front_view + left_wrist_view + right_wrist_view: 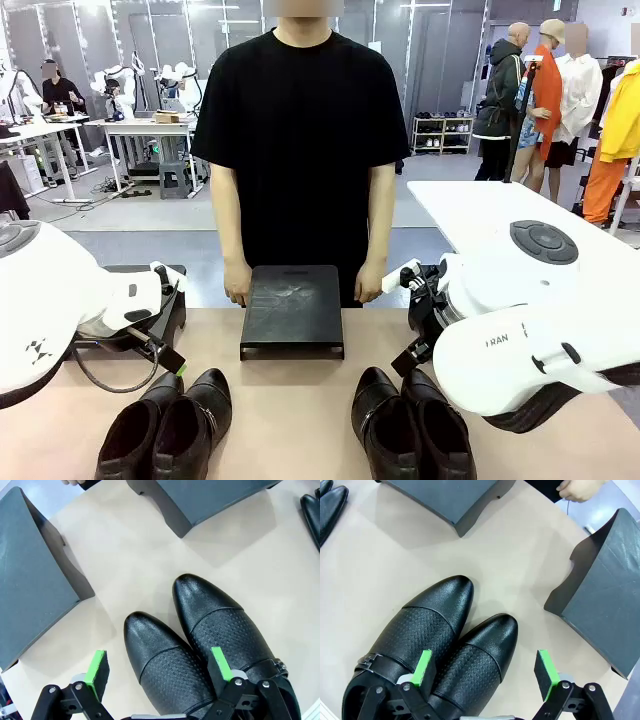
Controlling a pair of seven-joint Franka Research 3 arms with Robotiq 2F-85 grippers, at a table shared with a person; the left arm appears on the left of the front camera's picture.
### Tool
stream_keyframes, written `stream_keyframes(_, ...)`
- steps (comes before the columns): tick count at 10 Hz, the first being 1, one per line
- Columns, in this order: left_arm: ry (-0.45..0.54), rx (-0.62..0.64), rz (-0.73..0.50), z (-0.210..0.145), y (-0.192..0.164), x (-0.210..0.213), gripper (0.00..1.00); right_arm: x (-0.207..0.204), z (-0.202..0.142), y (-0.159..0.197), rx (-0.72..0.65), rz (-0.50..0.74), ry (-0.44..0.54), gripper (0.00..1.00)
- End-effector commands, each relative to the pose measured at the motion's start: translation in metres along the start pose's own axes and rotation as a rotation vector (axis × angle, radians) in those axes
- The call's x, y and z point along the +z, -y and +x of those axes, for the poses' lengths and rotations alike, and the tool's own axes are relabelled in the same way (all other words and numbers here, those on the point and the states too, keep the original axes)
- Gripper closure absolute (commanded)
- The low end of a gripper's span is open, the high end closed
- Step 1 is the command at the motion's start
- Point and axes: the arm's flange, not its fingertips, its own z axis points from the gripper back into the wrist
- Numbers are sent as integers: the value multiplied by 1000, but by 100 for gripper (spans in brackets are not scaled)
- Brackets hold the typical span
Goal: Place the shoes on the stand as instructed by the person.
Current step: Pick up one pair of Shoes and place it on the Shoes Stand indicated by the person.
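In the front view the person point(300, 150) stands at the table's point(290, 400) far edge, with hands point(237, 285) resting there either side of a dark stand point(292, 310). One pair of black shoes point(170, 430) sits by the near edge towards its left corner. The second pair point(412, 425) sits by the same edge on the right, toes pointing at the person. My two white arms lean in above them.

From my left wrist, my left claw point(159, 670) is spread wide and grips nothing. One green pad point(97, 672) hangs over bare table beside the pair's outer shoe, the other over the neighbouring shoe. The toes point towards the middle stand. A side stand point(35, 580) lies towards the table's left edge.

From my right wrist, my right claw point(485, 672) is likewise wide open and empty. One pad point(422, 667) is above the buckled shoe, the other over bare table. This pair points at the middle stand too. Another stand point(605, 605) lies near the right edge.
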Motion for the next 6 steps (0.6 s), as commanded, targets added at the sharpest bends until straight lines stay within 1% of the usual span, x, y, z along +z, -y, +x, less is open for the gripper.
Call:
stream_keyframes(1, 0, -1, 0, 0, 0, 0, 0, 0, 0, 0, 0, 0, 0, 0)
stream_keyframes(6, 0, -1, 0, 0, 0, 0, 0, 0, 0, 0, 0, 0, 0, 0)
